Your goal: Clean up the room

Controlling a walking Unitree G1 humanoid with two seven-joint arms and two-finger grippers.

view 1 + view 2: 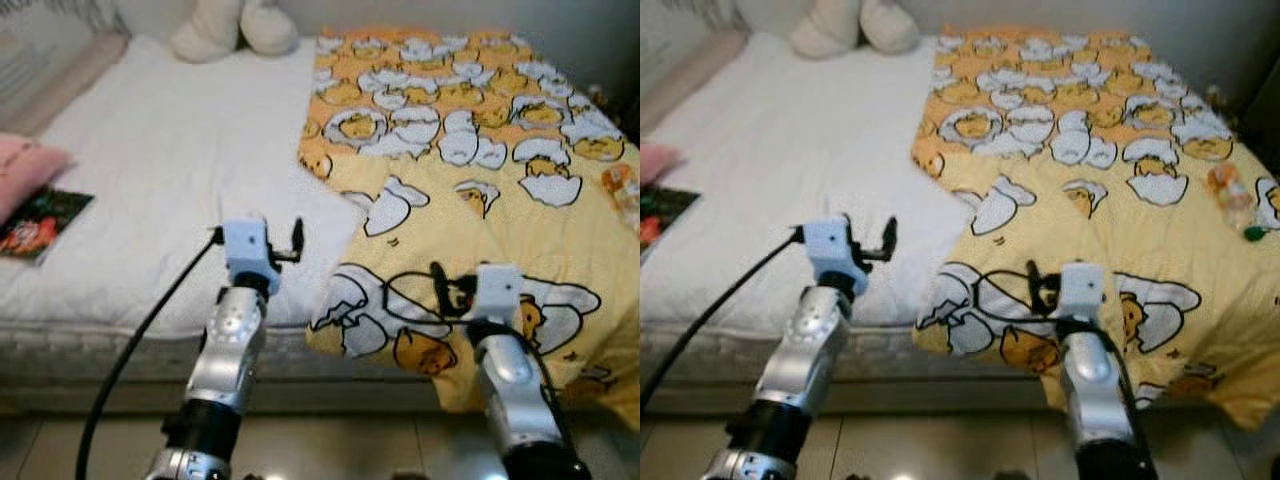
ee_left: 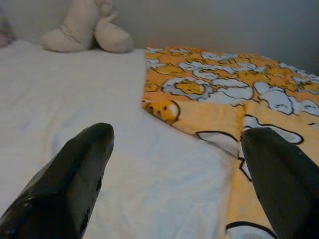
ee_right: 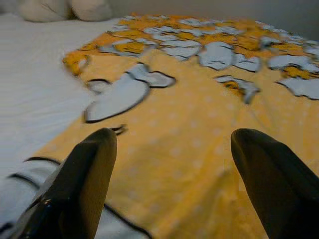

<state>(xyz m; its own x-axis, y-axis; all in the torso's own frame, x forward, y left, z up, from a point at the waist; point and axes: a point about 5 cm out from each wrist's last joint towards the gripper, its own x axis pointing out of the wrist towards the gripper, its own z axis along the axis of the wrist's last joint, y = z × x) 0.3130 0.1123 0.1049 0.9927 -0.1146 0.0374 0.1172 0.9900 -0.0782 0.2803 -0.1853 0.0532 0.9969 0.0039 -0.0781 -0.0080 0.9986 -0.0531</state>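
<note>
Yellow cotton-looking blanket (image 1: 470,190) with an egg-and-chick print covers the right half of the bed (image 1: 170,170), its near edge draped over the mattress side toward the floor. I judge it soft, light and limp: it will sag and fold wherever it is lifted, so one pinch point will only bunch it. Best holds look like the near left corner (image 1: 335,320) and the near hem in front of my right arm, one per end effector.

Left end effector (image 2: 174,164) hovers over the white sheet just beside the blanket's left edge, fingers spread wide, nothing in them. Right end effector (image 3: 172,174) hangs over the blanket near its hanging edge, fingers likewise wide apart and empty.

Other items: cream plush toy (image 1: 232,25) at the head of the bed, close to the blanket's far left corner; pink cushion (image 1: 25,170) and a dark printed packet (image 1: 40,220) at the far left edge; a small orange object (image 1: 1230,195) lying on the blanket's right side, too blurred to identify. I expect it would roll off if the blanket is pulled.
</note>
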